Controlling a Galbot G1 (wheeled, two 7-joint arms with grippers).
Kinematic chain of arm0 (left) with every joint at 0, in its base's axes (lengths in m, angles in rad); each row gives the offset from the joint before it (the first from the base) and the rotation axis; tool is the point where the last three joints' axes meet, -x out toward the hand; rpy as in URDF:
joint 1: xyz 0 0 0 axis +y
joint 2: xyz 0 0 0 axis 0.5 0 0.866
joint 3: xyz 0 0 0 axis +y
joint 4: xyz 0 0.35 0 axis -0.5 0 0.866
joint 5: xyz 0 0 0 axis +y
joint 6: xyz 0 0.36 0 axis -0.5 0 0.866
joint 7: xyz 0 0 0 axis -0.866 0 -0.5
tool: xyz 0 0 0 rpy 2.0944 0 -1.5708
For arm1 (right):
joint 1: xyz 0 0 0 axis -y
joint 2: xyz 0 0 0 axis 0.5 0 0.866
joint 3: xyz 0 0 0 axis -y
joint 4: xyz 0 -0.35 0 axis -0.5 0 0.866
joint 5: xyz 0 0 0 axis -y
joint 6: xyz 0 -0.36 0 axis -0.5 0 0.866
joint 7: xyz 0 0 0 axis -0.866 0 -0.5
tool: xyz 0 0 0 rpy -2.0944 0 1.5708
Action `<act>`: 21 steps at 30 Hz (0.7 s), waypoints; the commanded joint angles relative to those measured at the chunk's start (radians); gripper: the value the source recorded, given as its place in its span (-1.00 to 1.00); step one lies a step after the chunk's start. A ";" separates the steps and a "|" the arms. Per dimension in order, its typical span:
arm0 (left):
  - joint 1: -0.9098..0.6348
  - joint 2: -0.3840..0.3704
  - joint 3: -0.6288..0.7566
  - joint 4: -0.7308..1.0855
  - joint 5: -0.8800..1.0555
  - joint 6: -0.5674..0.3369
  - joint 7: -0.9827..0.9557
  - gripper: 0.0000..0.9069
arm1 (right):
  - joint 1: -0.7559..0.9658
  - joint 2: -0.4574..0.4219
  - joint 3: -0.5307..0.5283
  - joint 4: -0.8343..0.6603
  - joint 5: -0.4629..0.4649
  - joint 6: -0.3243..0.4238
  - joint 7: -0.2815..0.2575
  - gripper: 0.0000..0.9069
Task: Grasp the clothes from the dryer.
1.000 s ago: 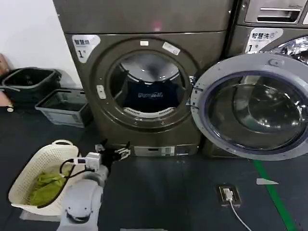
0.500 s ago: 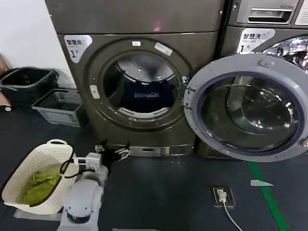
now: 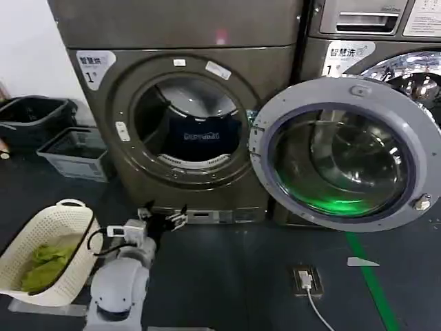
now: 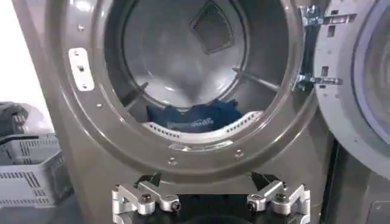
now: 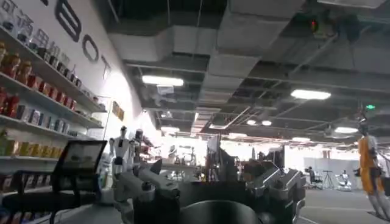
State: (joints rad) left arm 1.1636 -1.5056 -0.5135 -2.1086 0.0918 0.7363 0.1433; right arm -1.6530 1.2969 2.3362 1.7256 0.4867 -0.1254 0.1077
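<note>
Left gripper hanging low before the open dryer, fingers spread wide and gripping nothing.

Those fingers are sitting just below the porthole rim, near the floor, and the navy clothes are lying inside the drum, pale lettering facing out. The grey-rimmed door is standing swung open to the right. The right gripper is pointing up toward a ceiling, fingers parted, holding nothing. A cream laundry basket with yellow-green cloth is resting on the floor left of the arm.
</note>
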 commanded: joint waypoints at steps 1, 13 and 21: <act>-0.001 0.000 -0.003 0.000 -0.014 0.049 0.001 1.00 | -0.002 0.001 0.002 -0.003 0.000 0.015 0.017 1.00; 0.001 0.001 0.043 -0.008 0.090 0.049 -0.037 1.00 | -0.002 0.014 0.007 0.000 0.071 0.058 0.019 1.00; -0.003 0.000 0.052 -0.019 0.064 0.049 -0.005 1.00 | -0.003 0.022 0.003 0.004 0.079 0.071 0.019 1.00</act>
State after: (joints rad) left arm 1.1608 -1.5065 -0.4760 -2.1262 0.1314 0.7363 0.1351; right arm -1.6558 1.3181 2.3388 1.7292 0.5582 -0.0635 0.1233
